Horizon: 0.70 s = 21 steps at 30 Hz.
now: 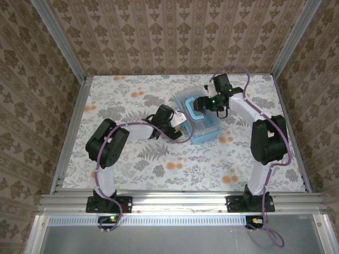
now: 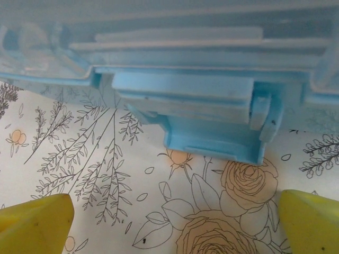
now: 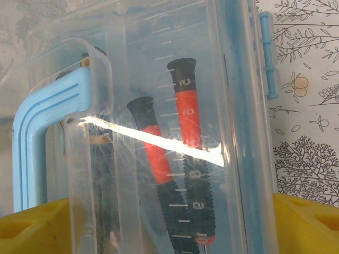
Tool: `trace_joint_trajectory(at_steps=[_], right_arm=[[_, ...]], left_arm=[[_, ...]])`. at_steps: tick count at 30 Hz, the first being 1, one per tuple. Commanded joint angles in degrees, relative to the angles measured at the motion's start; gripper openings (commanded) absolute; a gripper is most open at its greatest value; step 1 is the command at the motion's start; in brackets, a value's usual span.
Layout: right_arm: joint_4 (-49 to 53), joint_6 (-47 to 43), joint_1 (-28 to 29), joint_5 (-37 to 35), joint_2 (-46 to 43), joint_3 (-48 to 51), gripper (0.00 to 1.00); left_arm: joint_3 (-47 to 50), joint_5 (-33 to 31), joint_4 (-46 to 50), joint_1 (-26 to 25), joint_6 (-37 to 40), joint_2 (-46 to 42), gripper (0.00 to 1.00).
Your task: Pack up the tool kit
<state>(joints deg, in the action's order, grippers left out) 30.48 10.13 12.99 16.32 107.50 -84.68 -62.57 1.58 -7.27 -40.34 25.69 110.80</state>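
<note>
Translucent light-blue rectangular plastic case (image 1: 204,129): mid floral table (image 1: 132,164), red-black screwdrivers (image 3: 186,119) inside. Left gripper (image 2: 169,222): jaws wide apart, facing its latch (image 2: 212,140). Right gripper (image 3: 169,217): jaws astride case, grip uncertain

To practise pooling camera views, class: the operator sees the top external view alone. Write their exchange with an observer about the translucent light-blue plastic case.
Operator: Anything inside the translucent light-blue plastic case?
Observer: Yes, two red-and-black screwdrivers show through its clear lid.
Operator: What faces the left wrist?
Observer: A light-blue plastic latch on the case's side; the left arm's jaws stand wide open, not touching it.
Operator: And the right arm's jaws?
Observer: They straddle the case; contact is unclear.
</note>
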Motion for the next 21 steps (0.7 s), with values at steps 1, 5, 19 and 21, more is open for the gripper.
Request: trace_joint_trajectory(at_steps=[1,5,19,21], right_arm=[[3.8,0.1,3.0,9.9,2.8,-0.7,0.86],[3.5,-0.2,4.3,10.7,2.6,1.6,0.83],[0.5,1.2,8.1,10.8,1.0,10.0,0.81],[0.5,1.2,8.1,10.7,0.7,10.2,0.81]], left_arm=[[-2.2,1.3,-2.3,-3.0,-0.2,0.8,1.0],[2.5,0.3,-7.5,-4.3,-3.1,-1.0,1.0],[14.2,-7.8,-31.2,-4.7,-12.8,-1.9,1.0],[13.7,-10.6,-30.5,-4.8,-11.3,-1.9,1.0]])
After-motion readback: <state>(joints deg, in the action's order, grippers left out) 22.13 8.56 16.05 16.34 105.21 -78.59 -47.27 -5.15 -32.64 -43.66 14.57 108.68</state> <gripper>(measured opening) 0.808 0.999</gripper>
